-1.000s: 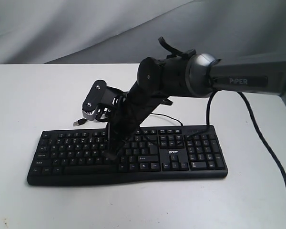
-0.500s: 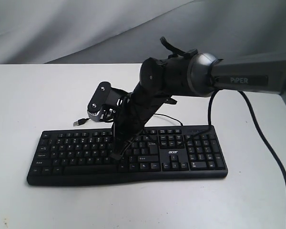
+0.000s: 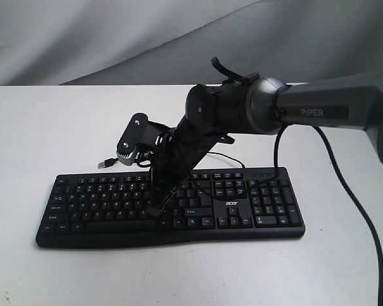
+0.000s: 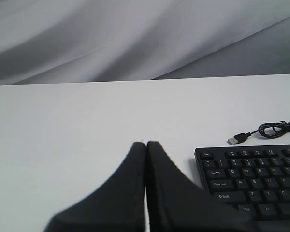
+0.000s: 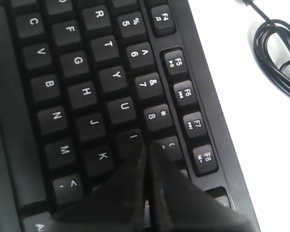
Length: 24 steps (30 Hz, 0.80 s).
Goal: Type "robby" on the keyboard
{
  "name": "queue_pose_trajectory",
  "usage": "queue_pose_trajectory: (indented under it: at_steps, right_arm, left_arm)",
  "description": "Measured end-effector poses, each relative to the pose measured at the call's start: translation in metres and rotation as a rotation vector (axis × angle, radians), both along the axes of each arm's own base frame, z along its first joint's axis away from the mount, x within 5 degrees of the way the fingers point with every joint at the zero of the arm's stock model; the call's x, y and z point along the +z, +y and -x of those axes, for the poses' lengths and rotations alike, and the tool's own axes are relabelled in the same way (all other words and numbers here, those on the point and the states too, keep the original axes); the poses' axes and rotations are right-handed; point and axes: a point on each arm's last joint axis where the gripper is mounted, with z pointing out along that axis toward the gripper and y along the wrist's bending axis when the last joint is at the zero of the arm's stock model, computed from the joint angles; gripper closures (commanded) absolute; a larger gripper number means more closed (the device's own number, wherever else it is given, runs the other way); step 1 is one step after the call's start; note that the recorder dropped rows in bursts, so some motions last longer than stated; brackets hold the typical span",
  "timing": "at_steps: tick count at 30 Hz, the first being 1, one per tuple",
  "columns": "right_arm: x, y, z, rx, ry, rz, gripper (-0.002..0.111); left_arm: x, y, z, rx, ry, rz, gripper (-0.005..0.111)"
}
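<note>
The black keyboard [image 3: 255, 210] lies across the white table, with its acer logo right of the letter keys. My right gripper [image 3: 154, 209] reaches in from the right and points down at the letter block, its fingers shut with nothing between them. In the right wrist view its tip [image 5: 149, 146] sits at the edge of the I key [image 5: 131, 139], beside the 9 key, and covers the keys just behind; I cannot tell whether it touches them. My left gripper [image 4: 146, 143] is shut and empty above bare table, left of the keyboard's [image 4: 261, 179] Esc corner.
The keyboard's thin black cable [image 5: 275, 53] coils on the table behind the function row and ends in a loose USB plug [image 4: 234, 140] near the far left corner [image 3: 104, 164]. The right arm's own cable [image 3: 345, 191] hangs down over the table at the right.
The right gripper's tip has shifted slightly to the right along the letter keys, and the arm's elbow has dropped a little. The keyboard has not moved.
</note>
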Motion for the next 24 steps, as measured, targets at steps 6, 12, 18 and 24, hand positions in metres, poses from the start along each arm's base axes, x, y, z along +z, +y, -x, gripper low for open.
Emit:
queue_pose_trajectory:
  at_steps: [6,12,18,24]
  right_arm:
    - [0.0001,0.0001,-0.0003,0.002,-0.005,-0.001,0.108]
    - [0.0001,0.0002,-0.0003,0.006,-0.006,-0.001,0.108]
    - [-0.0093,0.001,-0.0014,-0.002,0.002,0.003,0.108]
    - [-0.0091,0.0013,-0.0018,-0.004,-0.002,-0.002,0.108]
  left_arm:
    - [0.0,0.0,0.0,0.0,0.0,0.0,0.106]
    - [0.0,0.0,0.0,0.0,0.0,0.0,0.106]
    - [0.0,0.0,0.0,0.0,0.0,0.0,0.106]
    - [0.0,0.0,0.0,0.0,0.0,0.0,0.106]
